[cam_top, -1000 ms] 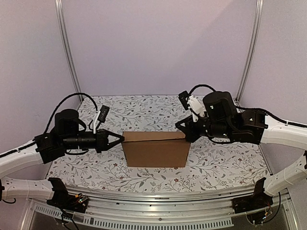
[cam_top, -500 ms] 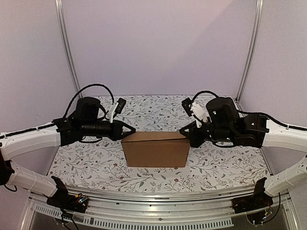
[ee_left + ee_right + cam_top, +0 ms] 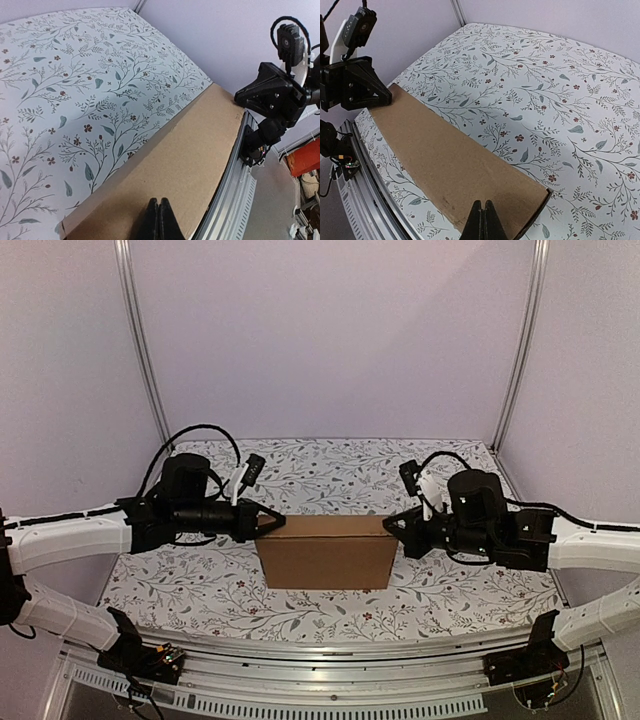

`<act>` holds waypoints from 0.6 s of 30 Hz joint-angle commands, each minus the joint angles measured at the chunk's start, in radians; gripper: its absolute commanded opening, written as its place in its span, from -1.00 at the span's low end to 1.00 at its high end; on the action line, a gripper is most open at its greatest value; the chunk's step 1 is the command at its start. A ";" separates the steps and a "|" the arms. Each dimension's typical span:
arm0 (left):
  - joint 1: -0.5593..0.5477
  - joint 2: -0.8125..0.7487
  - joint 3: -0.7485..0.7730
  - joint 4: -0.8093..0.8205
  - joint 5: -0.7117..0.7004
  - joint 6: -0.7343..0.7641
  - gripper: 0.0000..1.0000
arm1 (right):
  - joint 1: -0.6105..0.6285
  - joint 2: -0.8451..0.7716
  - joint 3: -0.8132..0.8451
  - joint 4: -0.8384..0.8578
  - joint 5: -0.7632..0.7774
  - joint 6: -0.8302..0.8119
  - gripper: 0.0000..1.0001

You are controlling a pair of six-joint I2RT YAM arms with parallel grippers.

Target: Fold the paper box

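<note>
One floral table (image 3: 200, 590), lilac walls (image 3: 330, 330), paper box (image 3: 325, 555) centred.

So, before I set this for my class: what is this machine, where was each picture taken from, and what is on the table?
These are two robot arms bolted at the near edge of a table with a flowered cover. The wide picture comes from a fixed camera above and behind them; the other two come from a camera on each wrist, looking forward over the work. On the table stands a closed brown cardboard box. The left gripper and right gripper are both shut and hold nothing; each tip sits at one end of the box's top.
</note>
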 commanded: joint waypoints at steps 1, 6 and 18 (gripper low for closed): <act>0.011 0.017 -0.046 -0.099 -0.011 0.019 -1.00 | -0.005 0.009 -0.166 0.079 -0.041 0.105 -1.00; 0.011 0.028 -0.044 -0.099 -0.008 0.019 -1.00 | -0.006 -0.018 -0.185 0.080 -0.030 0.114 -1.00; 0.011 0.032 -0.042 -0.104 -0.014 0.020 -1.00 | -0.004 -0.073 0.112 -0.055 0.001 -0.072 -1.00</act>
